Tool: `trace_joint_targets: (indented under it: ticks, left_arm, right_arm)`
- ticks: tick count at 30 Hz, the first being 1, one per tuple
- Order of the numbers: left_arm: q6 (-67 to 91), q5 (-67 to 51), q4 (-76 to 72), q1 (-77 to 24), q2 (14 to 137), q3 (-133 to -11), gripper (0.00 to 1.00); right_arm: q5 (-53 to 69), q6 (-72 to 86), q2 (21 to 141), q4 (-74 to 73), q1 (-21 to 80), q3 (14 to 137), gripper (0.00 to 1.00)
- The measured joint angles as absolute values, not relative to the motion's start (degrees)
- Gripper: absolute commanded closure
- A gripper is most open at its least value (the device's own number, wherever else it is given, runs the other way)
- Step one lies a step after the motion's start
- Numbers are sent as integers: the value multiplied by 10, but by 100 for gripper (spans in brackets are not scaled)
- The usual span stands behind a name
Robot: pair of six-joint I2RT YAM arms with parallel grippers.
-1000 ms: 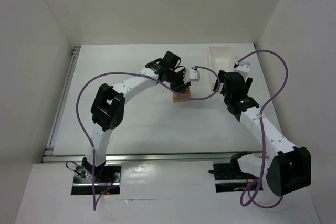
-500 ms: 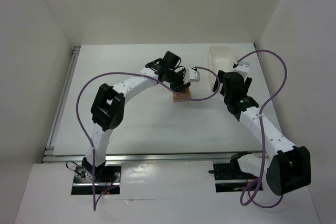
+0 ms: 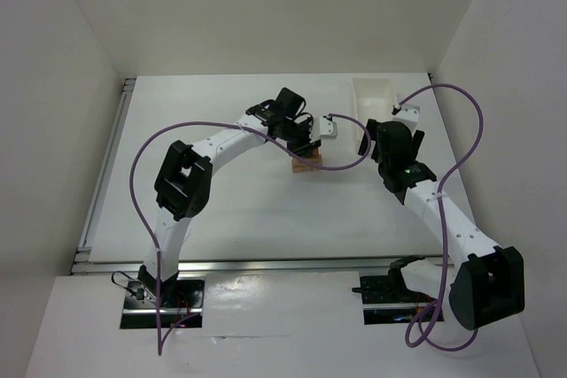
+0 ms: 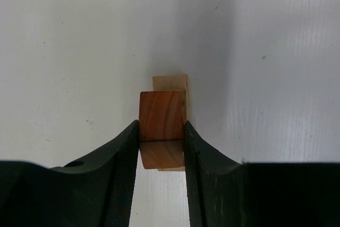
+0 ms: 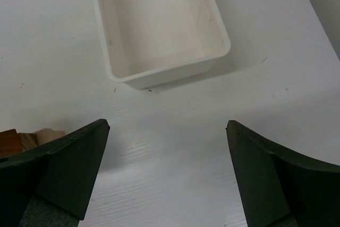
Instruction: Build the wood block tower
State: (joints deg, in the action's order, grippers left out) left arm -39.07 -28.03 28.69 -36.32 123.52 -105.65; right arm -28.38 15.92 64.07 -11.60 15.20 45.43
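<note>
— Where does the tower [image 3: 306, 164] stand?
— On the table [image 3: 221, 201], near its middle and just left of the tray [image 3: 372, 99], under the left gripper [image 4: 162, 131]. That gripper is clenched on a red-brown block [image 4: 162, 115], held over a tan block [image 4: 170, 82].
— How should it finish?
— I'd square the red block over the tan one, which pokes out on the far side. Let it rest flat, then part the fingers slowly and lift straight up.
— And the right gripper [image 5: 167, 126]?
— Spread wide, holding nothing, facing the tray.
— Which view helps most?
— From above, the tower is a speck beneath the gripper. Only the left wrist shows the grip and the overhang.
</note>
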Motion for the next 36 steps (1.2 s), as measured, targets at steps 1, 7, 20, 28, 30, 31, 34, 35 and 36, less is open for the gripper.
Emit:
trace_joint_targets:
  ticks: [1, 7, 20, 28, 30, 31, 34, 35, 36]
  left_arm:
    - [-391, -281, 287, -363, 1235, -1056, 86]
    - [-390, -281, 287, -363, 1236, -1056, 62]
    - [-387, -278, 289, -363, 1236, -1056, 16]
    - [-385, -280, 290, -363, 1235, -1057, 0]
    - [-373, -282, 292, -361, 1231, -1057, 0]
    - [-368, -283, 291, -359, 1225, -1056, 0]
    - [-322, -290, 262, -345, 1169, -1015, 0]
    - [-298, -290, 242, -336, 1140, -992, 0]
    - [-266, -279, 214, -323, 1102, -960, 0]
  right_arm:
    - [-283, 158, 641, -116, 152, 454, 0]
    - [-282, 156, 641, -116, 152, 454, 0]
    - [-278, 153, 639, -115, 152, 455, 0]
    - [-270, 150, 639, -111, 152, 454, 0]
    - [-269, 149, 639, -109, 152, 454, 0]
    - [-269, 149, 639, -107, 152, 454, 0]
    - [-267, 155, 636, -105, 152, 454, 0]
    - [-267, 159, 635, -105, 152, 454, 0]
    - [-267, 165, 635, -104, 151, 454, 0]
